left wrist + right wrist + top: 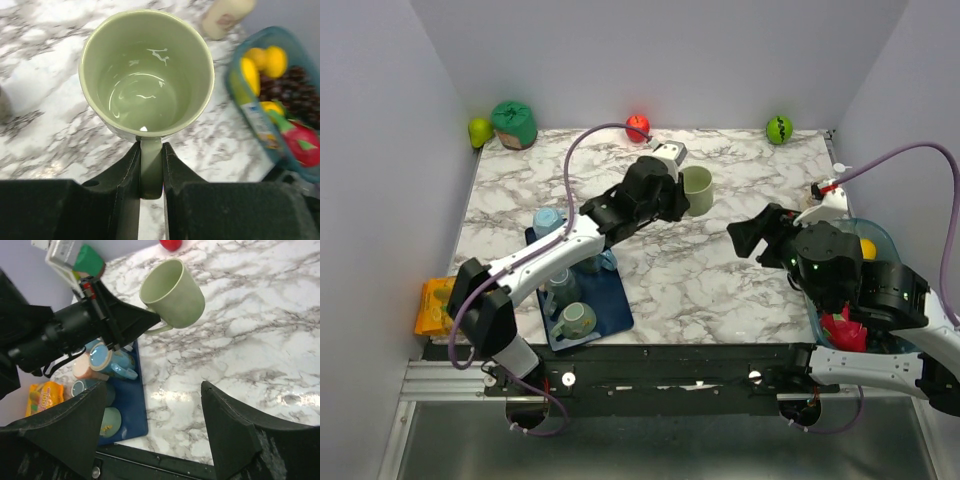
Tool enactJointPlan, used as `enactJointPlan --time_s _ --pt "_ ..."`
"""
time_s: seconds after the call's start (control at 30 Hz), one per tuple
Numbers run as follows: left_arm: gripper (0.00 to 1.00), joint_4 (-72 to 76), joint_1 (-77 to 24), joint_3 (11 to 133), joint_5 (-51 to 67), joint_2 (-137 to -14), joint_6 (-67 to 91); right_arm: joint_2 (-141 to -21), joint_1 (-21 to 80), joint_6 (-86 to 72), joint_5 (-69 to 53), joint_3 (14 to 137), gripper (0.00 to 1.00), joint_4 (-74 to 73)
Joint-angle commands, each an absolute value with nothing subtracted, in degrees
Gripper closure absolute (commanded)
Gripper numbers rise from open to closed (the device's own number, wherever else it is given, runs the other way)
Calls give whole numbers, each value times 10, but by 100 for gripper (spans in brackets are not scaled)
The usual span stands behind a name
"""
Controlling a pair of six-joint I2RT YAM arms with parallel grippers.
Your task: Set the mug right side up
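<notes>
holding mug [146, 75] by its handle: left claw [150, 165], narrow. mug tilted, above surface [720, 290], beyond the tray [610, 310] and to its right. right claw [152, 390]: wide, empty, well right of the tray.

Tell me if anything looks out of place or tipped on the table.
Only the green mug: it hangs tilted above the table, pinched by its handle in the left gripper, not standing. It looks empty; nothing spilled or broken shows.
</notes>
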State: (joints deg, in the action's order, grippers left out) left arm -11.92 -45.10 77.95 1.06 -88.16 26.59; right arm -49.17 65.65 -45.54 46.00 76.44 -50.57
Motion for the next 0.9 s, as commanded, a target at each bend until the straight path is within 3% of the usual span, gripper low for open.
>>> enactJointPlan --time_s 0.0,0.27,0.87 --pt "100 -74 -458 839 -164 -939 210 -497 658 -500 470 779 16 -589" --pt "100 -26 -455 912 -250 -1091 158 -485 658 -509 432 763 12 -607" --pt "100 -14 -407 971 -200 -1234 163 -481 657 -538 416 758 9 -654"
